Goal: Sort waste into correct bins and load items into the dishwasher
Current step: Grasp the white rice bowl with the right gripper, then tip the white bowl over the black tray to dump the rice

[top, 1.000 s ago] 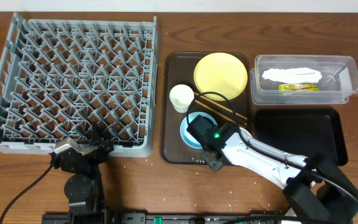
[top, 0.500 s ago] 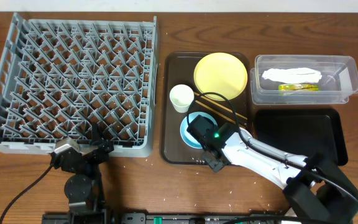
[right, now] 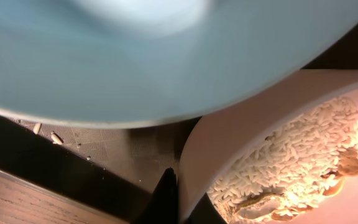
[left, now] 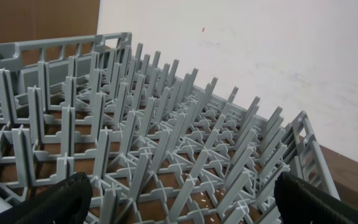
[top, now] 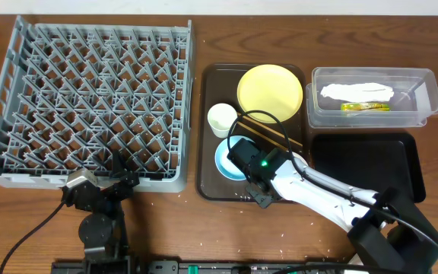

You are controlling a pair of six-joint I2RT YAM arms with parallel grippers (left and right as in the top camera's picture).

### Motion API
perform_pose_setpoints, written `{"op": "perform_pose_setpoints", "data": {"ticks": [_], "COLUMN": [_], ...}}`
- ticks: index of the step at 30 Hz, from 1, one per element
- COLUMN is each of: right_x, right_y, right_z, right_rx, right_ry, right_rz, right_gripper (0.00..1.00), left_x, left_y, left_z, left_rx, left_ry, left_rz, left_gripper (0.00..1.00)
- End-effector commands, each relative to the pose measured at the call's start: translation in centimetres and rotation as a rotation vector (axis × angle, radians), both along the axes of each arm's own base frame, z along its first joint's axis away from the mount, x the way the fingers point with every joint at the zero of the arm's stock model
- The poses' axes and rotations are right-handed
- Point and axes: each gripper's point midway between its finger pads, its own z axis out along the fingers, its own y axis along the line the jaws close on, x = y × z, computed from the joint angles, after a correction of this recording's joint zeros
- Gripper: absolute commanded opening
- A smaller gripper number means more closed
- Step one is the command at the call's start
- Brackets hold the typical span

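Pinkish-sided white bowl point(right: 241, 140) rim nipped in right pincer point(right: 181, 200), nearly closed, left pincer point(left: 191, 202) wide apart, empty

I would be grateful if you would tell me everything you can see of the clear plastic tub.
The tub is a clear, rectangular plastic box with rounded corners and a raised rim, open on top and standing upright on the wooden table, at its far right. A crumpled white tissue and a green-and-orange wrapper lie inside. The brown tray is close at its left; the black tray lies just on its near side.
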Motion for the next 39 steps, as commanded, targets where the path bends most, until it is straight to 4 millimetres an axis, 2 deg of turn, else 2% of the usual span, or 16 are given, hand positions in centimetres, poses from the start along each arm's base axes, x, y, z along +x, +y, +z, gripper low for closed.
{"op": "perform_pose_setpoints", "data": {"ticks": [1,5,11,16,23,30,34,39], "right_x": [0.4,0.7,1.7,2.2,2.6,2.9,3.0,3.7], "right_y": [0.7,1.1,1.4,-0.7,-3.9,-8.1,-9.2,-10.4], "right_z": [0.9,2.5,6.5,10.4,14.3,15.5,15.7,15.9], "right_rx": [0.014,0.026,0.108,0.193,0.318,0.433,0.52,0.709], "right_ry": [-0.011,-0.023,-0.1,-0.165,-0.224,-0.235,-0.21,-0.184], "right_rz": [0.01,0.01,-0.013,-0.127,-0.259,-0.396,-0.428,-0.438], "right_gripper": [0.01,0.01,0.01,0.01,0.01,0.01,0.01,0.01], "left_x": [0.0,0.0,0.0,0.0,0.0,0.0,0.0,0.0], "left_y": [0.0,0.0,0.0,0.0,0.0,0.0,0.0,0.0], "left_z": [-1.8,-1.8,-1.8,-1.8,-1.8,-1.8,-1.8,-1.8], "left_rx": [0.011,0.011,0.011,0.011,0.011,0.012,0.011,0.011], "left_ry": [0.05,0.05,0.05,0.05,0.05,0.05,0.05,0.05], "left_rz": [-0.001,0.0,-0.001,0.0,0.0,0.0,-0.001,0.0], "left_gripper": [0.94,0.94,0.94,0.94,0.94,0.94,0.94,0.94]}}
